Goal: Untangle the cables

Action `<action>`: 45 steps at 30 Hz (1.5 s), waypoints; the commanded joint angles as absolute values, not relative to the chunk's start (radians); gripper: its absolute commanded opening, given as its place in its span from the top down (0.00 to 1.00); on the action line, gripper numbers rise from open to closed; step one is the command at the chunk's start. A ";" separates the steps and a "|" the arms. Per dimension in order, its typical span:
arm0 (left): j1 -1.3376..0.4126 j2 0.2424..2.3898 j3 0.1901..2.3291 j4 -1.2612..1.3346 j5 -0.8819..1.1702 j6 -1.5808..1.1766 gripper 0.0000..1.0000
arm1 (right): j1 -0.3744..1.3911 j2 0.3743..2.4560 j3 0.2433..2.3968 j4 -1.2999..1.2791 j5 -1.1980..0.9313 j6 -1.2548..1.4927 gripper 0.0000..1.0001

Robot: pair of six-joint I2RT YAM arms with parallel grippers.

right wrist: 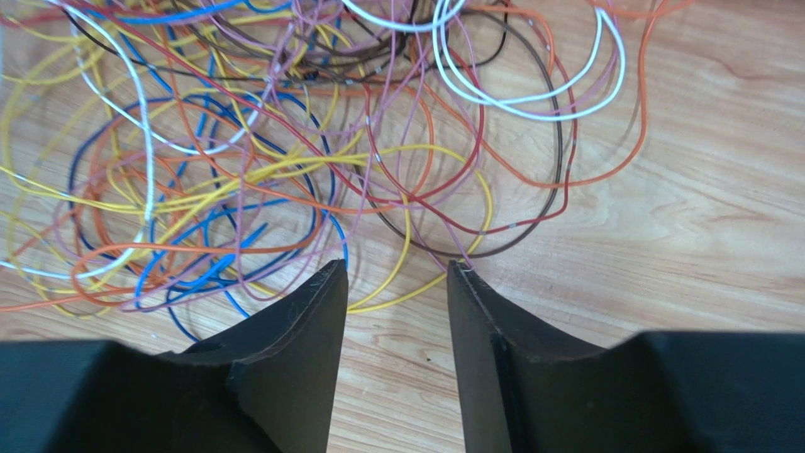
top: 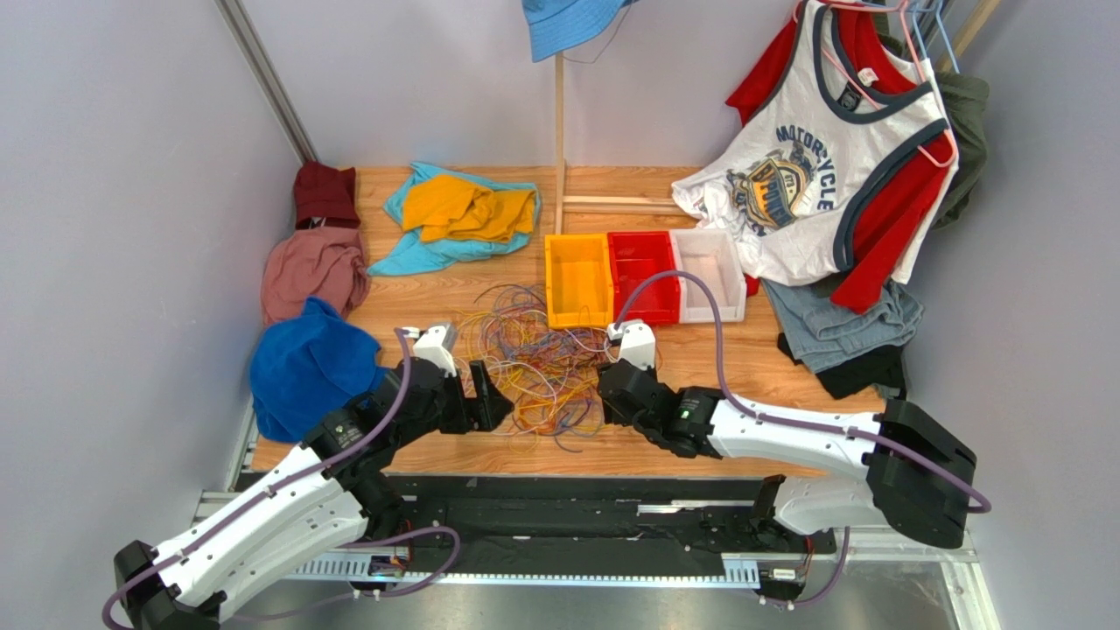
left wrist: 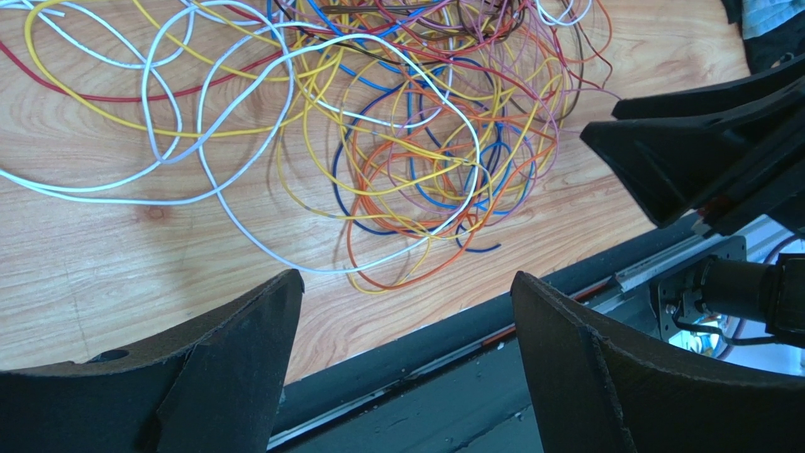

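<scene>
Up on the wooden table (top: 736, 361) three bins sat in a row: a yellow bin (top: 579, 278), a red bin (top: 638, 250) and a white bin (top: 717, 250). None of the cables (top: 539, 361) lay in a bin. They made one messy pile on the wood just in front of the yellow bin, between the two arms. Only the top view showed the bins, and I could not tell from it if anything small lay inside them. The left gripper (top: 484, 394) was at the left side of the pile and the right gripper (top: 607, 387) was at the right side. The left wrist view showed the left gripper (left wrist: 406, 278) wide open and holding nothing, with the cables (left wrist: 425, 160) ahead of it and the other gripper's black fingers (left wrist: 680, 160) off to the side. The right wrist view showed the right gripper (right wrist: 397, 267) with only a small gap between its fingers, gripping nothing. A yellow loop of the cables (right wrist: 236, 170) ran under that gap. Yellow wire showed best there.
</scene>
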State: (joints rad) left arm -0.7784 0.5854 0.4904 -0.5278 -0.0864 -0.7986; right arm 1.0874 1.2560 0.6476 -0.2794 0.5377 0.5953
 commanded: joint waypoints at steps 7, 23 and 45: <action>-0.779 0.571 0.486 -0.523 -0.084 -0.807 0.10 | 1.088 1.353 0.656 -0.213 0.557 0.606 0.56; -0.779 0.604 0.485 -0.509 -0.097 -0.787 0.10 | 1.023 1.505 0.706 -0.114 0.560 0.583 0.60; -0.779 0.551 0.572 -0.543 -0.130 -0.761 0.10 | 1.377 1.003 1.222 -0.868 0.811 0.551 1.00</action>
State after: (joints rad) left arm -0.7784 0.5480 0.4885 -0.5461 -0.1101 -0.7944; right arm 1.3266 1.0836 1.0100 -0.5961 0.6876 0.5789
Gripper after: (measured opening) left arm 0.902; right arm 0.011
